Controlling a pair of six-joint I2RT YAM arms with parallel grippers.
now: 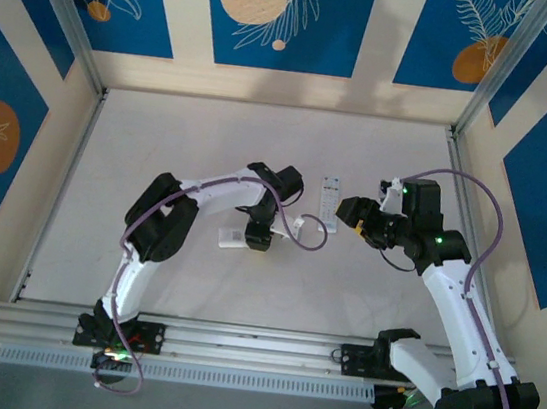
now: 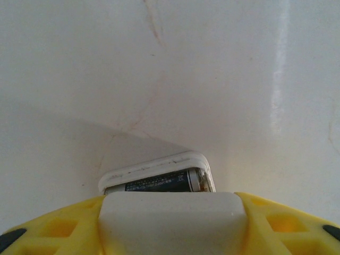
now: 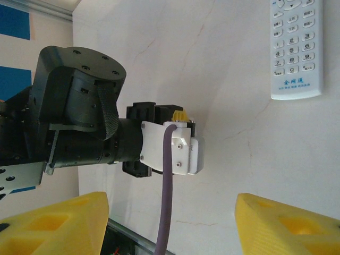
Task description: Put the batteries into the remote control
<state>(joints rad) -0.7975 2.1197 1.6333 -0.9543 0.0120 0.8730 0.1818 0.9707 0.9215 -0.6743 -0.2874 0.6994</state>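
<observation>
One battery (image 2: 159,182) is seated in the open remote (image 2: 154,168), grasped by the left claw (image 2: 172,218); more are judged pending. Right claw (image 3: 172,215) is released, empty.

White-black arms (image 1: 461,310), purple cables (image 3: 166,212), yellow fingers (image 3: 281,226)

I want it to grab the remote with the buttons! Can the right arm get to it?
Probably yes. The right gripper hangs open close to the button remote, which lies flat on the bare table with nothing between them. The left arm is off to the other side, not blocking.
</observation>
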